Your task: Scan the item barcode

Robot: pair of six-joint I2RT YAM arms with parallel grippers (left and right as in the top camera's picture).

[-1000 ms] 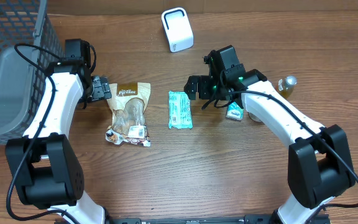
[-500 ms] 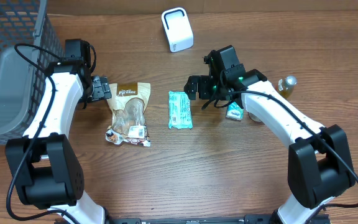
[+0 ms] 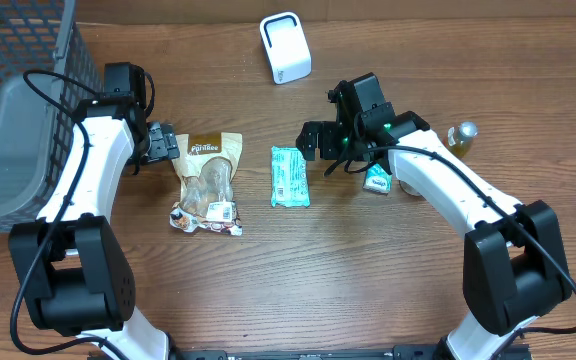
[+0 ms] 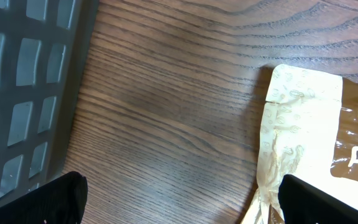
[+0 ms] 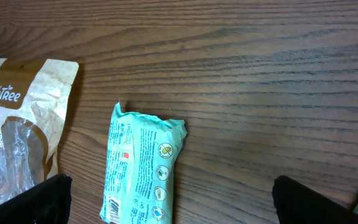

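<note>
Place: my mock shop checkout
Signs: white scanner (image 3: 285,47), grey basket (image 3: 8,120), snack pouch (image 3: 208,180) on my wooden desk (image 3: 368,270)

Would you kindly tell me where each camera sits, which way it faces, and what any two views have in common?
Overhead: fixed above the table, looking straight down; both arms, left pincer and right pincer show.
Left wrist: on the left arm, facing down at the basket wall and brown bag; its open black fingertips show.
Right wrist: on the right arm, facing down at the teal packet; its open fingertips show.
Shared: both wrist views catch the brown bag.
</note>
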